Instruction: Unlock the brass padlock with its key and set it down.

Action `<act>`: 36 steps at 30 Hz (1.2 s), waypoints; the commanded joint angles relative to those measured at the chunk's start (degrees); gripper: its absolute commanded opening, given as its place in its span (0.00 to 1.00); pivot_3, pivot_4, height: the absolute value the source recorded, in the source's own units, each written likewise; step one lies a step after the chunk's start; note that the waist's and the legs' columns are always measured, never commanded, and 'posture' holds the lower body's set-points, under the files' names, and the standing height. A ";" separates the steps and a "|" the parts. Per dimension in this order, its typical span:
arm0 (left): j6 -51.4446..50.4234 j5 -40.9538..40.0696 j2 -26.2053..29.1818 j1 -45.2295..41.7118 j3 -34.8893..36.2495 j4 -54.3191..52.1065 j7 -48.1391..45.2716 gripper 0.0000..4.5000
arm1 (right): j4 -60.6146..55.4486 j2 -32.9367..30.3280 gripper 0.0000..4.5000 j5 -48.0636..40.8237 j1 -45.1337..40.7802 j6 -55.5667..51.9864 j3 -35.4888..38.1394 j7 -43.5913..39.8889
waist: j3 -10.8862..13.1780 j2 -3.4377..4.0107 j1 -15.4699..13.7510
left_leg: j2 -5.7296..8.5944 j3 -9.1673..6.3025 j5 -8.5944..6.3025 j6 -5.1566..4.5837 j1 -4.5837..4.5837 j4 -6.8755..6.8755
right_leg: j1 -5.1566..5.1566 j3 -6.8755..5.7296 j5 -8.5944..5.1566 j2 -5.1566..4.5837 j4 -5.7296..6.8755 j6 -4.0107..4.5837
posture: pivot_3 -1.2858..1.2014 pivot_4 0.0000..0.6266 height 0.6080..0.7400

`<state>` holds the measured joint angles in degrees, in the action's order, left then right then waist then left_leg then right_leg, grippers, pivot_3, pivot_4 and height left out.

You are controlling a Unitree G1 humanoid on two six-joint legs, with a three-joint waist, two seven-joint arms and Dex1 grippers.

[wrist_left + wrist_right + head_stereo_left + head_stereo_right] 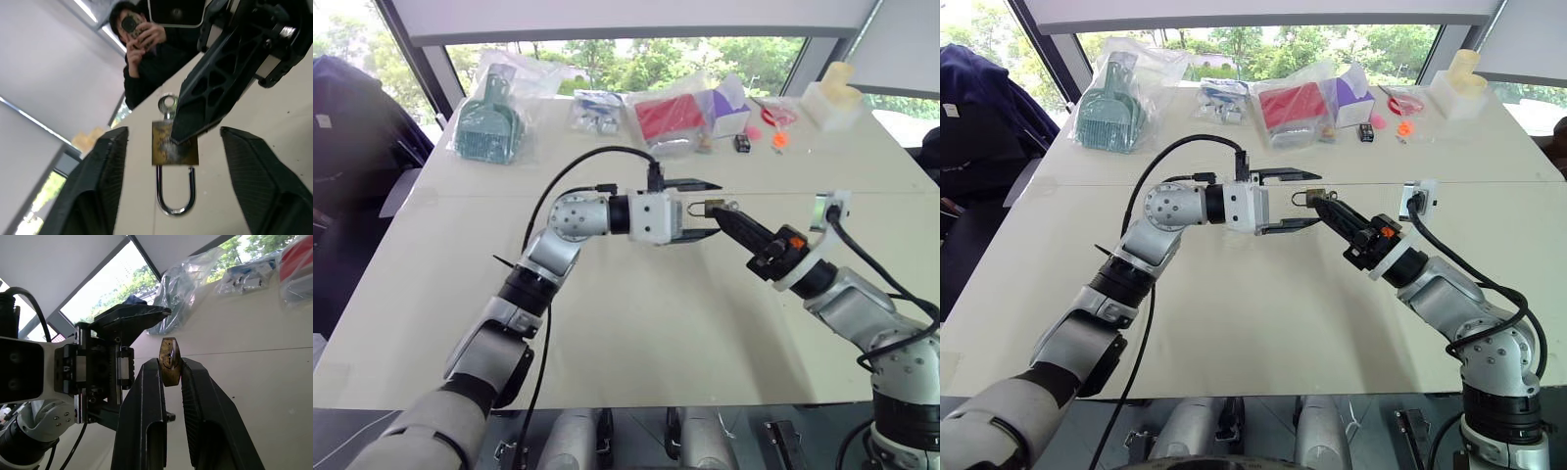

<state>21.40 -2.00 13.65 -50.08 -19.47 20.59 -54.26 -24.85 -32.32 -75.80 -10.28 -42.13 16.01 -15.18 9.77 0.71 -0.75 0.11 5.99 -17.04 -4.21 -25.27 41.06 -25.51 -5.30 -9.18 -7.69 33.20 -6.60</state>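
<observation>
The brass padlock (174,145) hangs in the air over the middle of the table (636,323), and my right gripper (170,370) is shut on its body. Its silvery shackle (175,198) sticks out of one end. The round head of the key (167,104) shows at the other end, seated in the lock. My left gripper (700,210) comes in from the left and is open, with one black finger (110,166) on each side of the padlock and clear of it. The padlock also shows small in the head views (1313,198).
Along the far edge of the table lie a bagged green scoop (489,122), a red packet (668,117), a purple box (729,108), a small black box (742,143) and a white container (832,98). A person with a phone (142,44) stands beyond the table.
</observation>
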 commanded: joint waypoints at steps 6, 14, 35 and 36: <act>-15.25 -7.32 0.91 -3.20 6.11 -1.02 -2.24 0.86 | -0.41 0.77 0.00 0.81 -1.04 0.89 1.17 -0.28 | 0.00 0.00 -0.09 | 0.01 -0.01 0.00 0.00 0.00 0.00 | 0.01 0.00 0.00 0.01 0.00 -0.01 | 0.52 0.24 0.96; -11.70 -4.40 -0.97 -4.39 5.86 3.13 -1.31 0.86 | -1.18 1.55 0.00 0.64 -1.41 0.72 0.84 0.15 | 0.00 0.00 -0.01 | 0.03 -0.01 0.00 0.00 0.00 0.00 | 0.03 0.00 0.01 0.01 -0.01 -0.02 | 0.52 0.24 0.96; -2.48 0.52 -4.19 -8.12 6.91 14.95 5.83 0.86 | -3.37 4.03 0.00 0.00 1.09 0.24 -0.57 1.13 | -0.02 -0.04 -0.04 | 0.02 -0.02 0.00 0.00 -0.01 -0.01 | 0.00 0.00 0.01 -0.01 -0.01 -0.01 | 0.52 0.24 0.96; -2.41 0.76 -3.90 -7.68 6.96 14.73 6.24 0.86 | -3.25 4.06 0.00 0.04 1.16 0.26 -0.52 1.11 | -0.02 -0.04 -0.02 | 0.02 -0.02 0.00 0.00 -0.01 -0.01 | 0.00 0.00 0.01 -0.01 -0.01 -0.01 | 0.52 0.24 0.96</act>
<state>17.99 -1.62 9.20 -57.87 -13.80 37.42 -49.20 -26.81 -28.35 -75.11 -9.28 -42.22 14.86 -13.88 9.76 0.66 -0.77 0.13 5.97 -17.04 -4.22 -25.28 41.05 -25.51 -5.30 -9.18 -7.70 33.20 -6.61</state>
